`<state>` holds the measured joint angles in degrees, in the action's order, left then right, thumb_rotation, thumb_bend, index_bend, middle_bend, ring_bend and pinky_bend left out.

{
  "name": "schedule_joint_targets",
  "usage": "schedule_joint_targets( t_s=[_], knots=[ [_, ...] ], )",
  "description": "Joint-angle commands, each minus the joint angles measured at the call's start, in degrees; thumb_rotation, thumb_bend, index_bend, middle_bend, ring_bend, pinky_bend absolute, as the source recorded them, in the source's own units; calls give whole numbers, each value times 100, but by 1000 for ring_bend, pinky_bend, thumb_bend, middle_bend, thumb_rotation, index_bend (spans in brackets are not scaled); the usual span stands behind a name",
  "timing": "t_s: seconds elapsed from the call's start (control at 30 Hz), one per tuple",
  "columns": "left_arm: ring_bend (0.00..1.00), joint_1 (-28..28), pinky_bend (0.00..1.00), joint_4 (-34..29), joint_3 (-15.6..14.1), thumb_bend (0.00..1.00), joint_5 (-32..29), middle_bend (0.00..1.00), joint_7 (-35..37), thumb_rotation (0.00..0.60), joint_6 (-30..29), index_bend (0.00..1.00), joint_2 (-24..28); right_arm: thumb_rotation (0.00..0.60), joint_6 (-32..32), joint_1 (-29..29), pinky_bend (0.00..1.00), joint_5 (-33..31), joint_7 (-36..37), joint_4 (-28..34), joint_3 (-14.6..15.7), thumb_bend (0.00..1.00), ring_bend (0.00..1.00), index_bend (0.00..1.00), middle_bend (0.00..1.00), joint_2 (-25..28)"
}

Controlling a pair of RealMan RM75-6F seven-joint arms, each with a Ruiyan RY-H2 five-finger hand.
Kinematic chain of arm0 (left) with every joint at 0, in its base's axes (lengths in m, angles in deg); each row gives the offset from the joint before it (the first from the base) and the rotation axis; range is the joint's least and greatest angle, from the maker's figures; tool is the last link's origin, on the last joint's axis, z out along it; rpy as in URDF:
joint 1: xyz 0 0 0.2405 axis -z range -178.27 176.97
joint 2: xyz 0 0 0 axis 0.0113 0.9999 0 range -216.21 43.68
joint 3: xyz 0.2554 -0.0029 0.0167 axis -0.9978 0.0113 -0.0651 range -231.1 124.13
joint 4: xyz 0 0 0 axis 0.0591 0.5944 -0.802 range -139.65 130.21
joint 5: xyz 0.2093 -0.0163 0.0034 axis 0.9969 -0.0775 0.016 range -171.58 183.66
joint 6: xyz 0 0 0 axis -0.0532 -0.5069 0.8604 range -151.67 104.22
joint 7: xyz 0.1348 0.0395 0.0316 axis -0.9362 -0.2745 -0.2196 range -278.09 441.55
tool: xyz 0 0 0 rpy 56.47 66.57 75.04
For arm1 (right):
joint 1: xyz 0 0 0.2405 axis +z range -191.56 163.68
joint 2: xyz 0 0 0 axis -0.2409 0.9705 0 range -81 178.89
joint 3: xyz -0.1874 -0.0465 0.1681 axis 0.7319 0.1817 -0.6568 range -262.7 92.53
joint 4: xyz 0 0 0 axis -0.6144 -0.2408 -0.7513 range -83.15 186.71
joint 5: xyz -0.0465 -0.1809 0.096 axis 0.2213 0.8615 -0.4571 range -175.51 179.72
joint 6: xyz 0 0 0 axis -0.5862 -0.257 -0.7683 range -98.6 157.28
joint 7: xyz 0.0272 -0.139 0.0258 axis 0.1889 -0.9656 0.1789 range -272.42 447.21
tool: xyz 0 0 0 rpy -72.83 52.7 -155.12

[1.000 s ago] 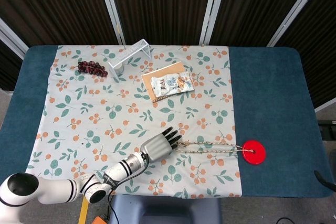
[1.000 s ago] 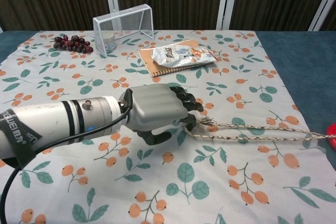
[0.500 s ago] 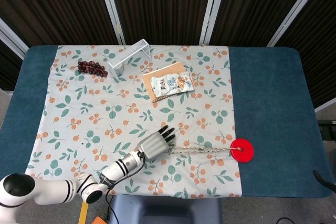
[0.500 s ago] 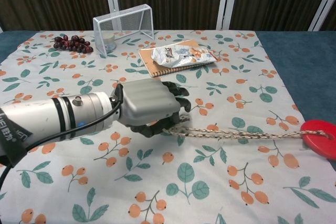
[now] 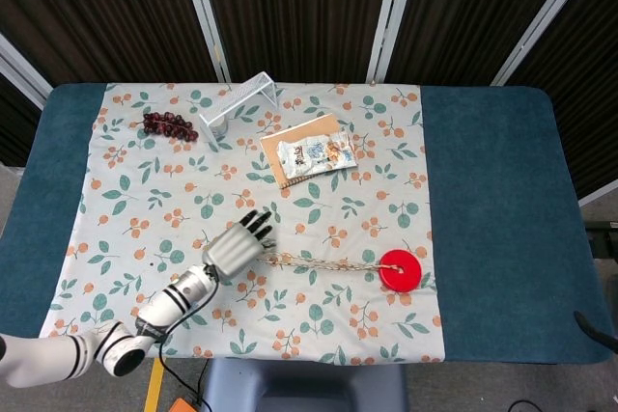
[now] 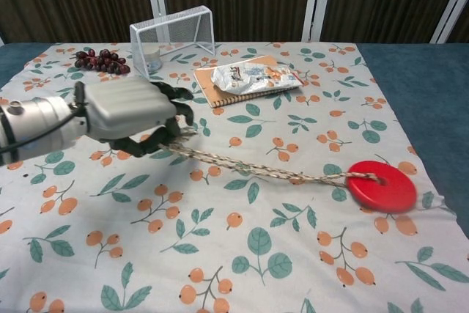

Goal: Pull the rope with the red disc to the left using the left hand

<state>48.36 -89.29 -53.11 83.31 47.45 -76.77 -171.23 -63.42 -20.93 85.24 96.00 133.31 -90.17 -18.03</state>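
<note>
Left hand (image 6: 128, 111) curls its fingers around the near end of the rope (image 6: 267, 170), holding it just above the cloth (image 5: 145, 200) so that the pull runs along the table rather than lifting the load. The rope runs nearly straight from the hand to the disc (image 6: 382, 186), which suggests tension is carrying through to it. The disc lies flat on the patterned cloth, right of centre, with the rope tied through its middle hole.

Against the frame a second earlier, the hand is clearly further left and a little further from the robot, and the disc has followed: it was then on the bare blue table (image 5: 492, 200) past the cloth's right edge and now sits well inside the cloth. The right hand is barely in view. Grapes (image 5: 169, 124), a wire basket (image 5: 238, 101) and a snack bag (image 5: 317, 153) on a notebook (image 5: 281, 147) sit undisturbed at the far side.
</note>
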Motion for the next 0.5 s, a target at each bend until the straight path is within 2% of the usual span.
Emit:
schedule_joint_targets(
  t_s=[0.03, 0.23, 0.5],
  knots=[
    [13, -400, 170, -254, -206, 756, -150, 213, 186, 600, -265, 890, 653, 600, 17, 22, 0, 22, -41, 20, 7, 288, 0, 0, 0, -13],
    [21, -987, 192, -214, -366, 777, -818, 238, 312, 600, -504, 904, 1625, 600, 47, 70, 0, 57, -129, 46, 9, 288, 0, 0, 0, -35],
    [55, -1646, 219, 207, -180, 786, -1592, 269, 659, 600, -1004, 916, 2313, 600, 7, 91, 0, 92, -311, 97, 7, 289, 0, 0, 0, -10]
  ],
)
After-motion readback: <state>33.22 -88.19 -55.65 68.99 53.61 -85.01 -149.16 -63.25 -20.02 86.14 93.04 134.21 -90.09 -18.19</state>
